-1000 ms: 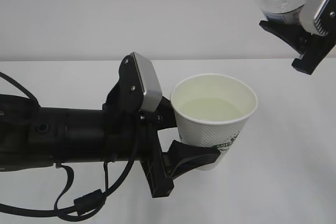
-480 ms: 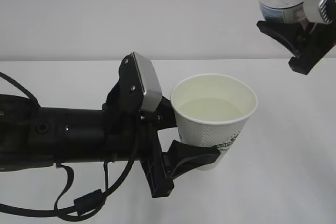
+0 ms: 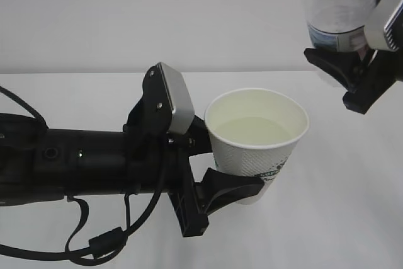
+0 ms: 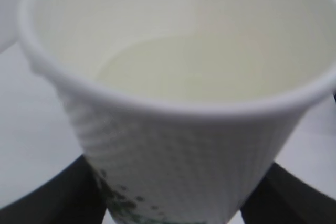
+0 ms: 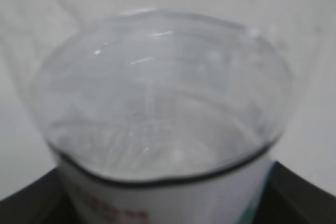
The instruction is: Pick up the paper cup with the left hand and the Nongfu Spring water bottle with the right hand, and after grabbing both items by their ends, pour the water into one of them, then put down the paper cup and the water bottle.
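Note:
The white paper cup (image 3: 250, 154) is held upright above the table, with my left gripper (image 3: 236, 163) shut on its lower part. Clear water (image 3: 255, 131) lies in its cream inside. In the left wrist view the cup (image 4: 178, 145) fills the picture, water (image 4: 199, 72) showing in it, and black fingers (image 4: 73, 195) press both sides of its base. At the upper right my right gripper (image 3: 350, 62) is shut on the Nongfu Spring water bottle (image 3: 337, 14), held in the air beyond the cup. Its clear body (image 5: 157, 87) and label fill the right wrist view; its neck is out of view.
The white table (image 3: 352, 206) runs back to a plain pale wall (image 3: 157, 11). My left arm (image 3: 75, 168) lies across the left half of the exterior view, with black cables (image 3: 94, 244) hanging under it.
My right gripper has come down and slightly left with the bottle, closer to table height. The left arm and the cup have stayed where they were.

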Available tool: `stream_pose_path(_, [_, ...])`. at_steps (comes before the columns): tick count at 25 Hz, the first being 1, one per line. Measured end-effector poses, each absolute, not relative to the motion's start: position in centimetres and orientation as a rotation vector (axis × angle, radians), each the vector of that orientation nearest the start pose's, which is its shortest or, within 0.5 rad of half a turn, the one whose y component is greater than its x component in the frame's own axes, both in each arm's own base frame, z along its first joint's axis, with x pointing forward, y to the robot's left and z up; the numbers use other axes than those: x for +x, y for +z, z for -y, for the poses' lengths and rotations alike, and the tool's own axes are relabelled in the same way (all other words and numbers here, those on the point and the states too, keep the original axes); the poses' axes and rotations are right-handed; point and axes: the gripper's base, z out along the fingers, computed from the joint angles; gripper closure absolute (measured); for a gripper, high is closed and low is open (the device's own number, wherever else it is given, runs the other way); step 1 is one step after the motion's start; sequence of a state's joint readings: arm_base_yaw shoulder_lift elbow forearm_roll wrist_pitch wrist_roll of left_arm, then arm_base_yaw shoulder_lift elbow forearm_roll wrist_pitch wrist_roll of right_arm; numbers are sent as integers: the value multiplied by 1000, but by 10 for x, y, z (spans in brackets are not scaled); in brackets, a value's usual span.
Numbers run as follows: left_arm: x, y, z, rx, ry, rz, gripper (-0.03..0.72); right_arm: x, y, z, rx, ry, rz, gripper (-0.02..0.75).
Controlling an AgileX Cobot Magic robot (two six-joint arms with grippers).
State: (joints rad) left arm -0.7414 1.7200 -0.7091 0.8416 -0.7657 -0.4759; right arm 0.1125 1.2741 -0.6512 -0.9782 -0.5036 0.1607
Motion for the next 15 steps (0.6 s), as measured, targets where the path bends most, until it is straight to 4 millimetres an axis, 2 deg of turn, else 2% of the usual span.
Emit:
stream_pose_path(7, [206,183,252,1214,-878,-1553,188,247,256,-63,-845,19,-1555,216])
stream_pose_path(15, [206,183,252,1213,-883,-1548,188,238,237,-53,-646,51,-1643,216])
